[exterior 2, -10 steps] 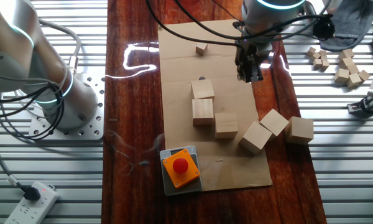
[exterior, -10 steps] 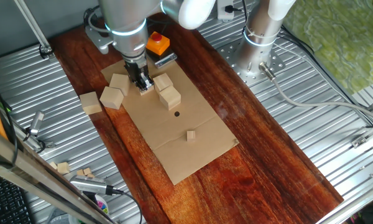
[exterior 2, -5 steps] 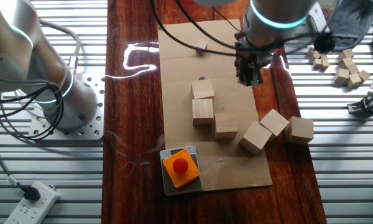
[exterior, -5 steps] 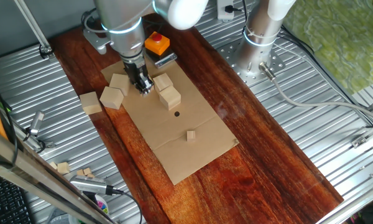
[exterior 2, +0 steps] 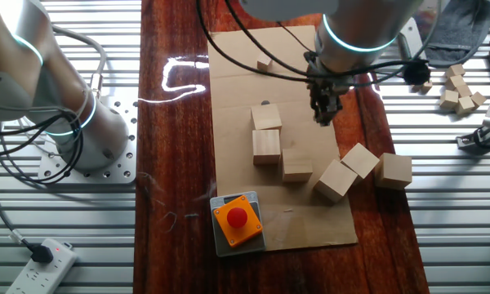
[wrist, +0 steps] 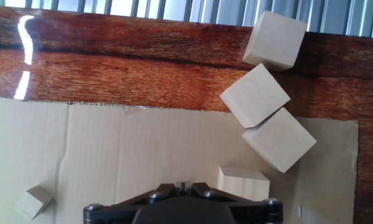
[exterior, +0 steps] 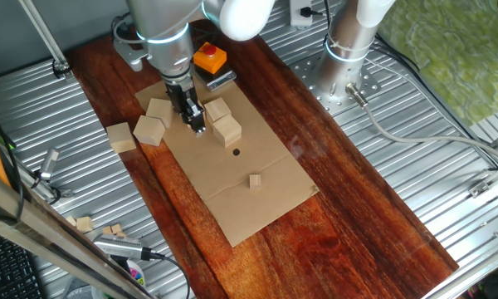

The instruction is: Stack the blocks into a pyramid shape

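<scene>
- i see the gripper (exterior 2: pixel 324 117) hanging above the cardboard sheet (exterior 2: pixel 302 208), fingers pointing down, nothing between them
- can't tell finger state: hand view doesn't settle it, too small in both fixed views
- six wooden blocks (exterior 2: pixel 267 147) all flat, none stacked
- three sit in a touching cluster (exterior 2: pixel 281 144) on the cardboard, just beside the gripper toward the orange button box (exterior 2: pixel 236 220)
- other three form a touching chain (wrist: pixel 259 96) running off the cardboard edge onto the dark wood table (exterior: pixel 349 191)
- tiny cube (exterior: pixel 255 180) lies alone, well apart from the fingers
</scene>
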Controlling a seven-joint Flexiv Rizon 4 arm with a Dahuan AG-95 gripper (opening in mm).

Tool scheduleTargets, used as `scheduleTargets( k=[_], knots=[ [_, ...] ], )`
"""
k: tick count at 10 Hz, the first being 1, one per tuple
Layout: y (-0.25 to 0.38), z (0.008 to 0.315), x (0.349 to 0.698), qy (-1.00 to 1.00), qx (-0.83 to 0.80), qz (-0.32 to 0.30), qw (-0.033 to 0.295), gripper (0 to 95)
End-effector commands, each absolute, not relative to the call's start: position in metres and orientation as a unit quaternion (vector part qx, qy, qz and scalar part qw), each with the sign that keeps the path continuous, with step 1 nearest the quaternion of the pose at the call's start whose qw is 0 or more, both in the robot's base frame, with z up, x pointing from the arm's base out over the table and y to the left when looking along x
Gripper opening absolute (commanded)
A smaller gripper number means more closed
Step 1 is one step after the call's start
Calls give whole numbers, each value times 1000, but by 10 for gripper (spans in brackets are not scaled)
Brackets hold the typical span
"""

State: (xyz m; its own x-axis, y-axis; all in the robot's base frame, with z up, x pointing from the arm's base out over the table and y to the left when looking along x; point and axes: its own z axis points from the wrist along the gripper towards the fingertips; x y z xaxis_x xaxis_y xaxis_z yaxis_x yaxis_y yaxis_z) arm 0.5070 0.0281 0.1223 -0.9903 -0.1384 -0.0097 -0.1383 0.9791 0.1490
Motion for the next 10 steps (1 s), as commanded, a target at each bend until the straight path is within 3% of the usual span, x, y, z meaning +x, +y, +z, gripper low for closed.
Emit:
scheduleTargets(
  k=[1,3,4,10],
  knots=[
    [27,114,506,-996,54,-72,-1,760],
    [27,110,504,-996,47,-72,-2,760],
    [27,108,503,-996,43,-74,-1,570],
    [16,100,491,-996,64,-67,-3,570]
  ],
)
